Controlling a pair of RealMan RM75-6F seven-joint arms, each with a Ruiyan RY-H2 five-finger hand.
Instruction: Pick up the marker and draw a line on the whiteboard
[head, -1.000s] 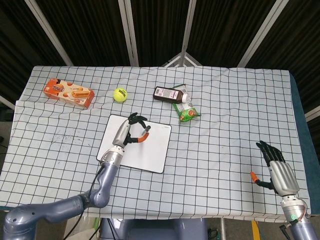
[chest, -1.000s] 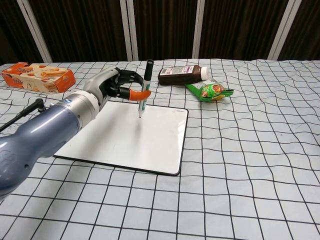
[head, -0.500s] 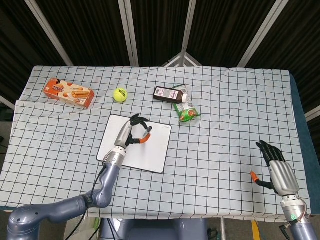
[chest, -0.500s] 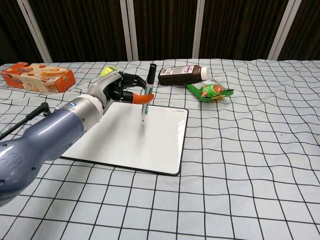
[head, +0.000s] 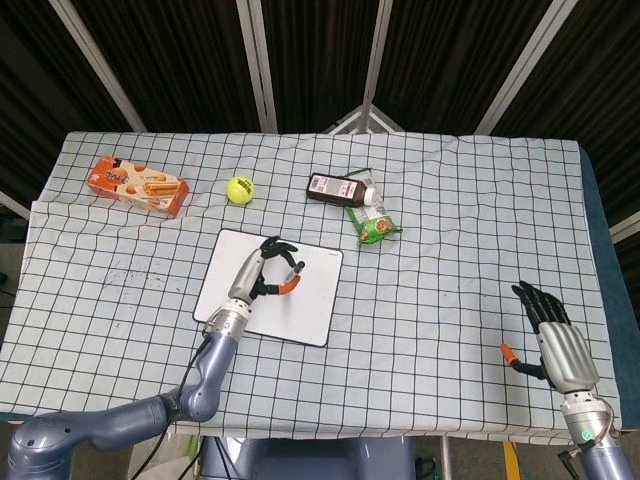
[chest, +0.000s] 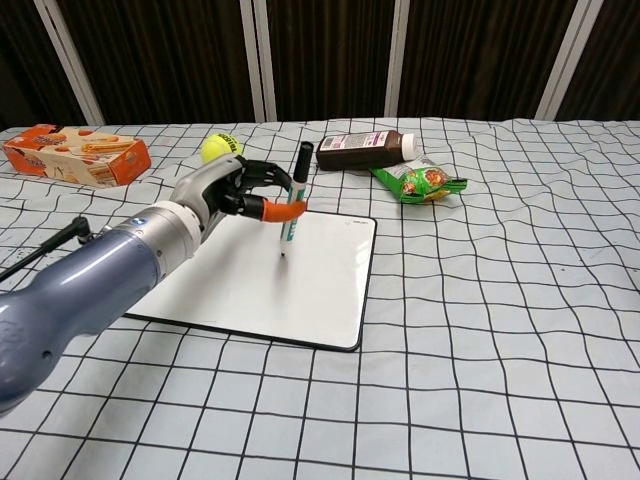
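A white whiteboard with a black rim lies flat on the checked cloth. My left hand hovers over it and grips a dark marker almost upright, cap end up. The marker's tip points down at the board's middle; I cannot tell whether it touches. No drawn line shows on the board. My right hand rests far off at the table's right front corner, fingers spread and empty; the chest view does not show it.
Behind the board lie a yellow tennis ball, a brown bottle on its side and a green snack bag. An orange cracker box sits at the far left.
My left hand has moved with the marker toward me across the board, and the tip has come lower over the board's middle. The right hand has not moved.
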